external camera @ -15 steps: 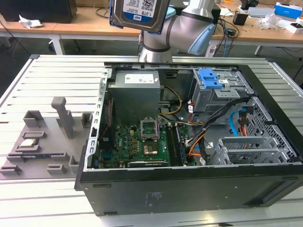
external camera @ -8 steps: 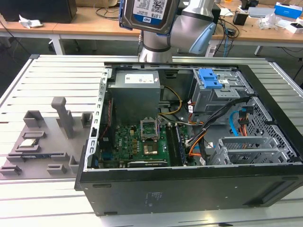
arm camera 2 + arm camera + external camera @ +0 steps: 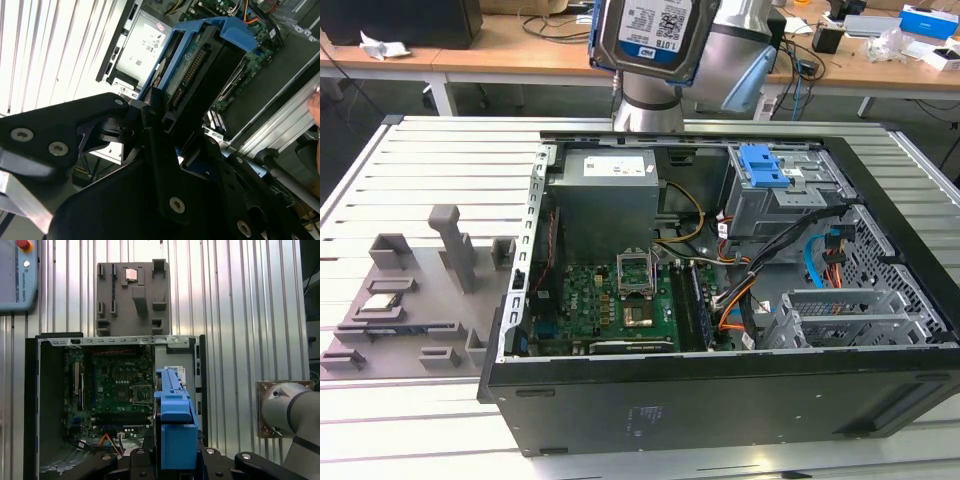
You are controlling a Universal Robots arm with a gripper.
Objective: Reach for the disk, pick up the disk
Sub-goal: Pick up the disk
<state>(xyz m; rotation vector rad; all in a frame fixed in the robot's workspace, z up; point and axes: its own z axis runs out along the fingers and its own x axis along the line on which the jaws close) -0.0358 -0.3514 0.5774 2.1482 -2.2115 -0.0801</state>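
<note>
The disk (image 3: 650,35), silver with a white-and-blue barcoded label and a blue bracket, hangs high above the back edge of the open computer case (image 3: 720,405) in the exterior view, in front of the grey arm (image 3: 735,50). In the second wrist view my gripper (image 3: 176,131) is shut on the disk (image 3: 200,70), its black fingers (image 3: 152,107) clamping the disk's near end. In the first wrist view the disk's blue bracket (image 3: 175,420) stands edge-on above the case, rising out of the black gripper (image 3: 175,462).
Inside the case lie a green motherboard (image 3: 610,300), a grey power supply (image 3: 605,195) and a metal drive cage with a blue latch (image 3: 765,165). A grey fixture plate (image 3: 420,300) holding a small silver chip (image 3: 382,303) sits at the exterior view's left. A person's hand (image 3: 315,105) is nearby.
</note>
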